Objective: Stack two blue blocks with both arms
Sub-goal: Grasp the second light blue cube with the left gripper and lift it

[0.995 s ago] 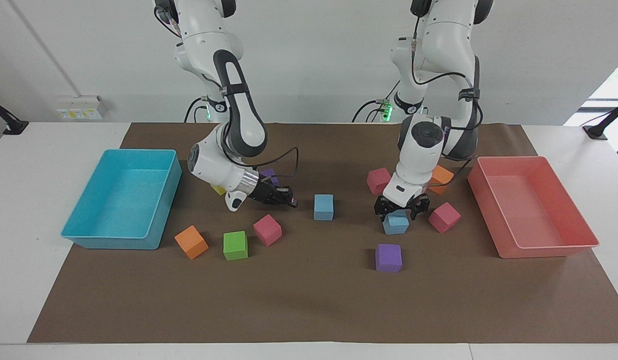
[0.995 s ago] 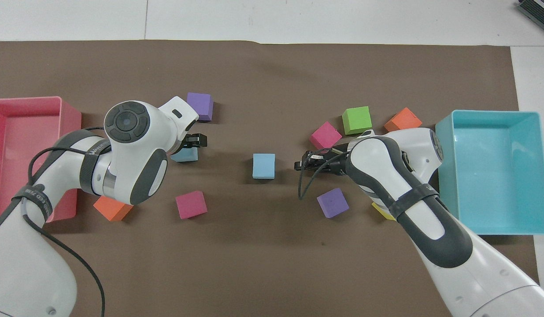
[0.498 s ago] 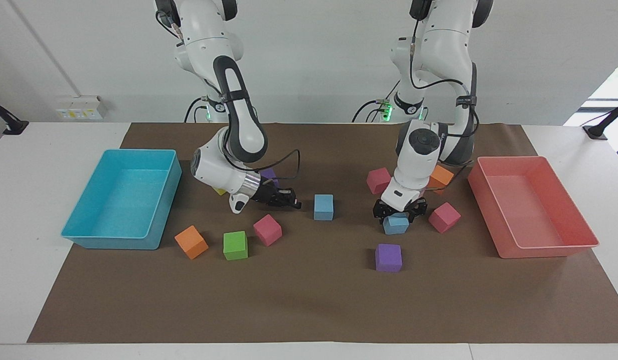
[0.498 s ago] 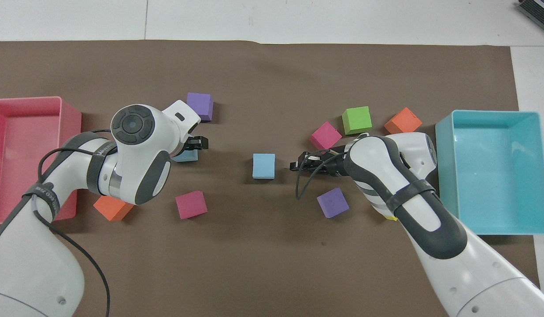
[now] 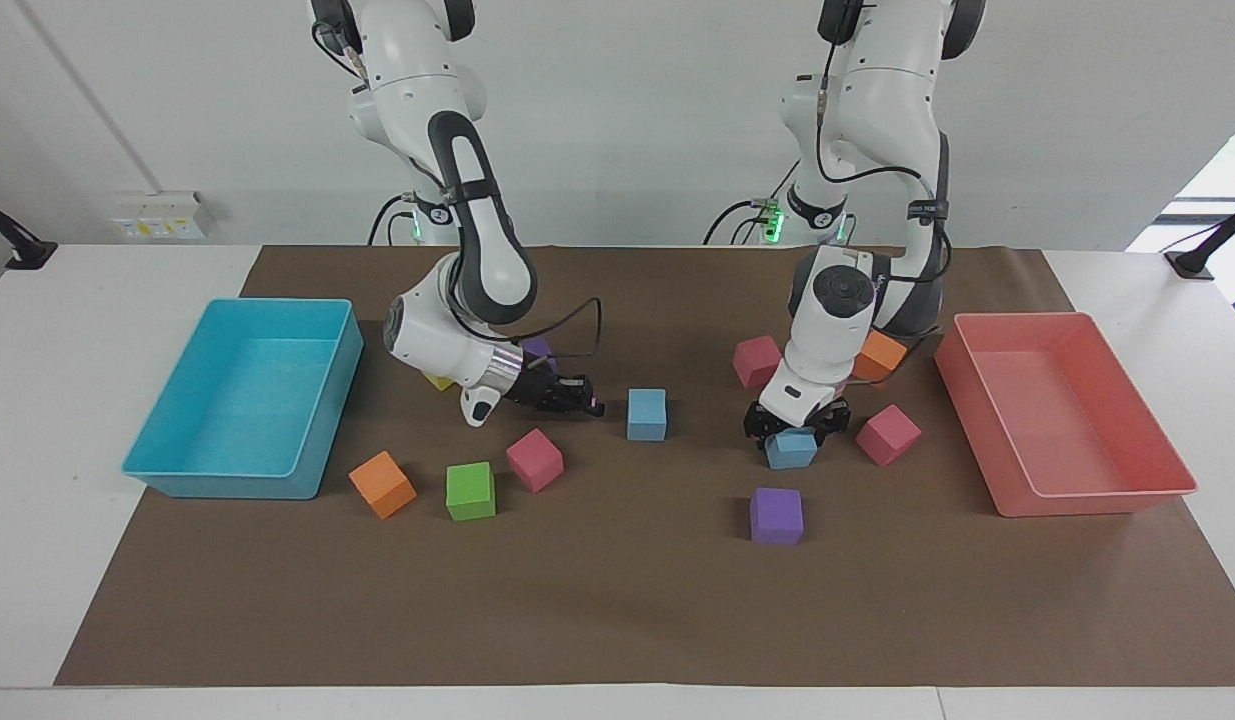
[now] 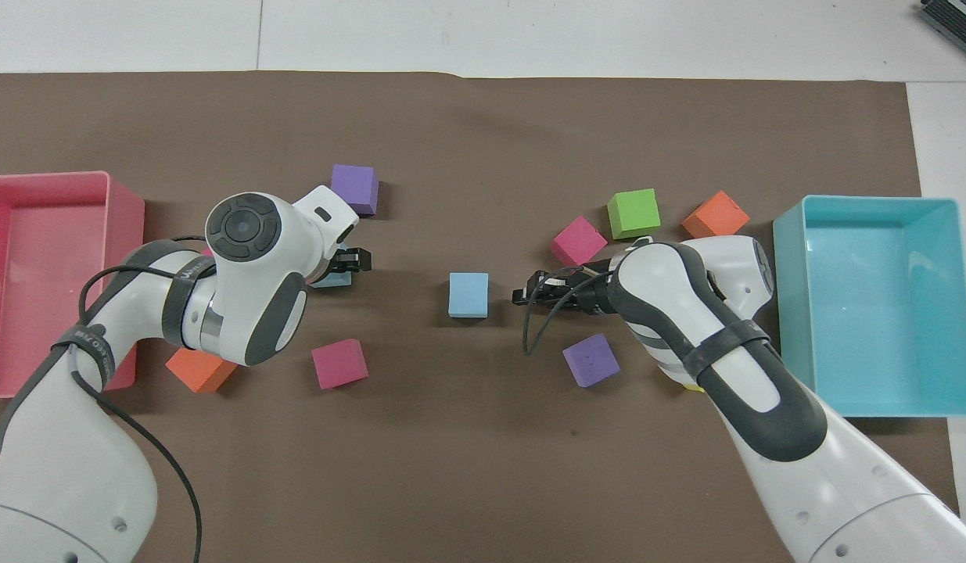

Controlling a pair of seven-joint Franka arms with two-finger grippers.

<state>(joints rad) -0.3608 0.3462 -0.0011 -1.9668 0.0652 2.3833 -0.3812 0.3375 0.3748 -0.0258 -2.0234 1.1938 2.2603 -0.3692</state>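
A brown mat (image 5: 617, 600) is covering the white worktop (image 5: 77, 300) before a pale wall, its robot-distant edge lying bare. A teal tray (image 5: 332, 400) is sitting at the right arm's end, a pink tray (image 5: 1097, 500) at the left arm's. The left claw (image 5: 792, 425), fingers apart, is straddling one blue block (image 5: 791, 450). The right claw (image 5: 587, 403), fingers together, is hovering low beside the other blue block (image 5: 646, 414) at the mat's middle, not touching it.
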